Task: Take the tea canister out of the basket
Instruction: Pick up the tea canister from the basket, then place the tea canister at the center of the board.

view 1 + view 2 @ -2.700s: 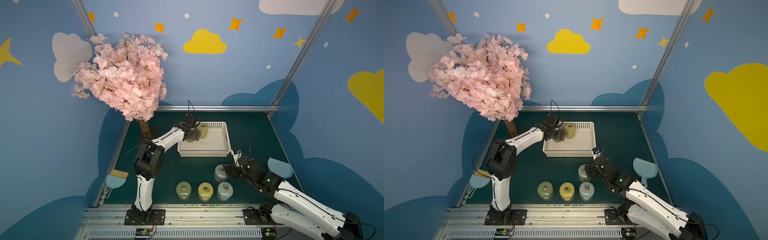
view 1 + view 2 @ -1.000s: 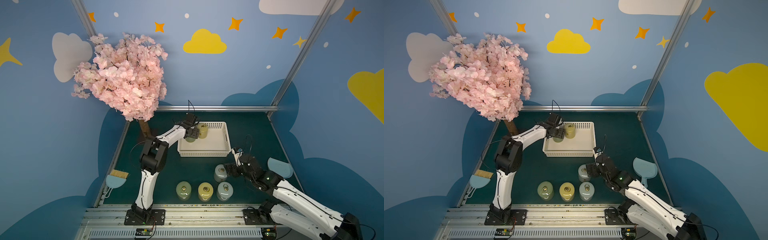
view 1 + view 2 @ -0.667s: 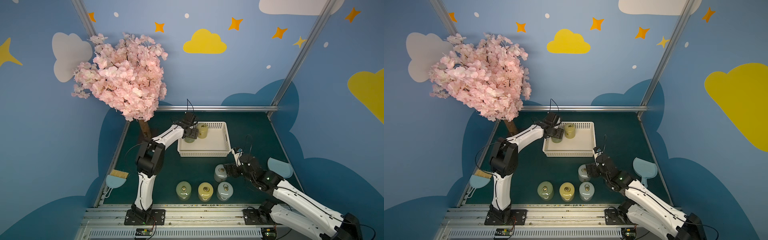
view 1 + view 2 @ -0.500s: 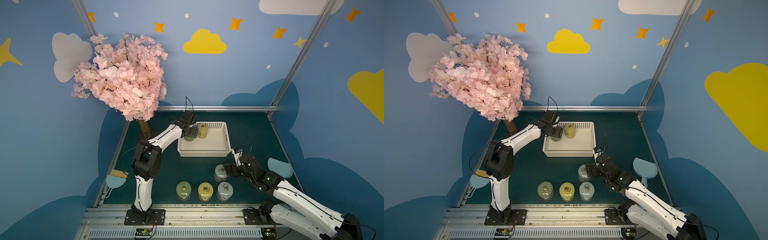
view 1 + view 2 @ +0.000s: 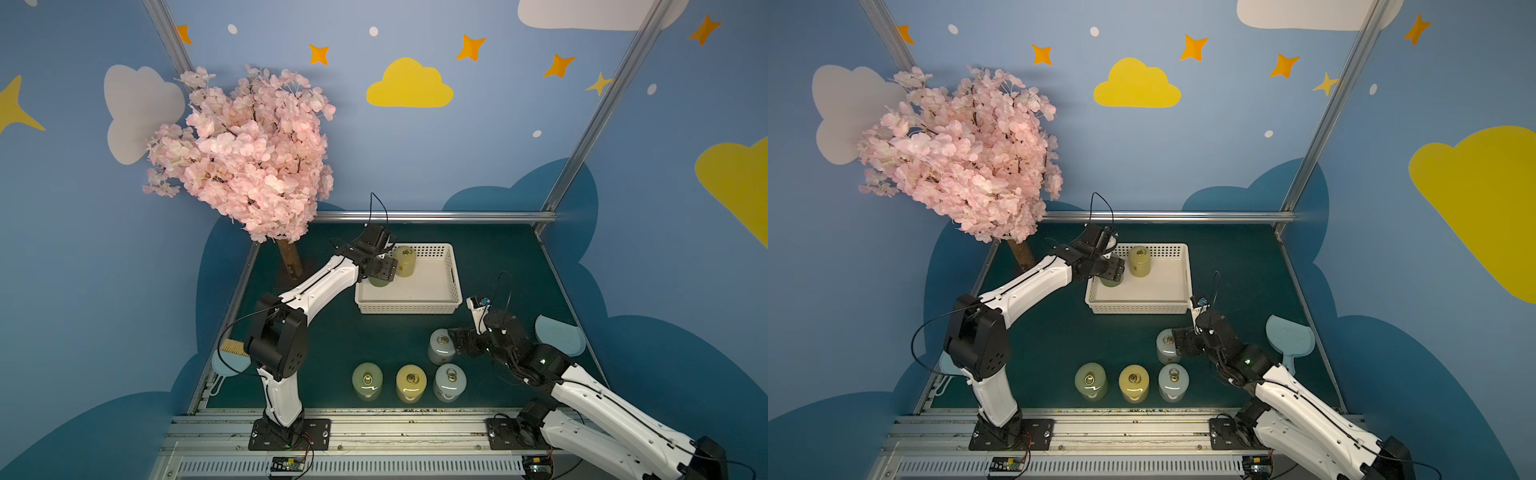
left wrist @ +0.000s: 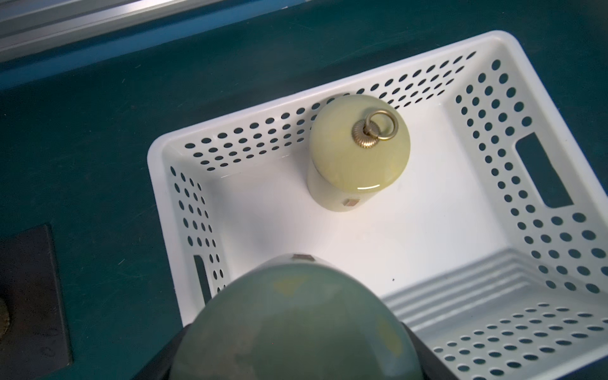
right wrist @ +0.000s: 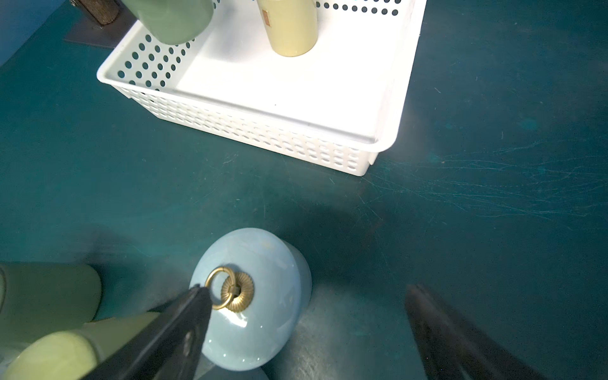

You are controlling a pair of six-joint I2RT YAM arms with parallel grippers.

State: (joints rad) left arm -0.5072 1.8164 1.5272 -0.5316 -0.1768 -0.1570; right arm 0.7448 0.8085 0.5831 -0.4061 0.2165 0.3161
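The white basket (image 5: 455, 286) (image 5: 1185, 282) sits at the back of the green table. My left gripper (image 5: 380, 270) (image 5: 1115, 268) is shut on a green tea canister (image 5: 378, 281) (image 5: 1111, 282) (image 6: 296, 322) over the basket's left end; in the right wrist view its base (image 7: 171, 19) looks raised off the floor. A yellow canister (image 5: 404, 261) (image 6: 358, 154) stands upright by the basket's back wall. My right gripper (image 5: 455, 343) (image 7: 306, 289) is open just above a pale blue canister (image 7: 263, 296) on the table in front of the basket.
A green (image 5: 367, 380), a yellow (image 5: 411, 382) and a pale blue canister (image 5: 449, 381) stand in a row near the front edge. A pink blossom tree (image 5: 249, 158) stands at the back left. There is a blue scoop (image 5: 559, 338) on the right and a brush (image 5: 230, 353) on the left.
My left arm has risen slightly with the green canister in its grip. The right arm has stayed over the pale blue canister.
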